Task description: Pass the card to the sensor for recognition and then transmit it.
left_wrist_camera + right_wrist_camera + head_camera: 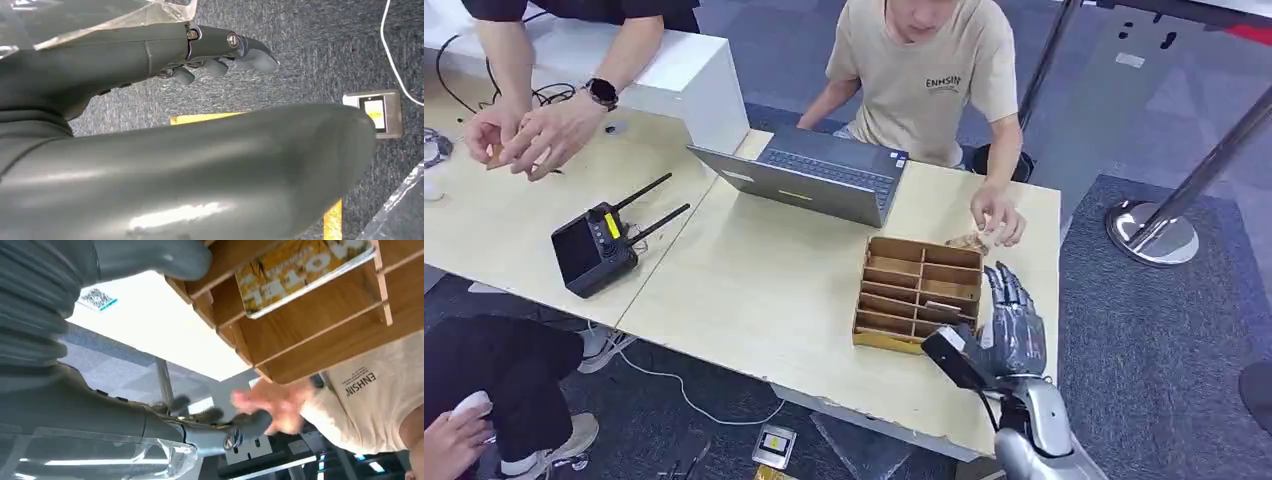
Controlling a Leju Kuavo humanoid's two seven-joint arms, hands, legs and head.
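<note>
A wooden divider box (918,291) stands on the table near its front right edge. One of its slots holds a yellow printed card (300,275), standing upright. My right hand (1014,322) hovers just right of the box, its fingers stretched out and apart and nothing in them; the fingers (235,420) also show in the right wrist view. A seated person's hand (999,220) rests on the table just behind the box, holding something small. My left hand (220,55) hangs low over the carpet, fingers loosely extended and empty.
An open laptop (814,175) sits behind the box in front of the seated person. A black handheld controller with antennas (596,245) lies at the left. Another person's hands (524,130) work at the far left. A small grey device with a screen (375,112) lies on the floor.
</note>
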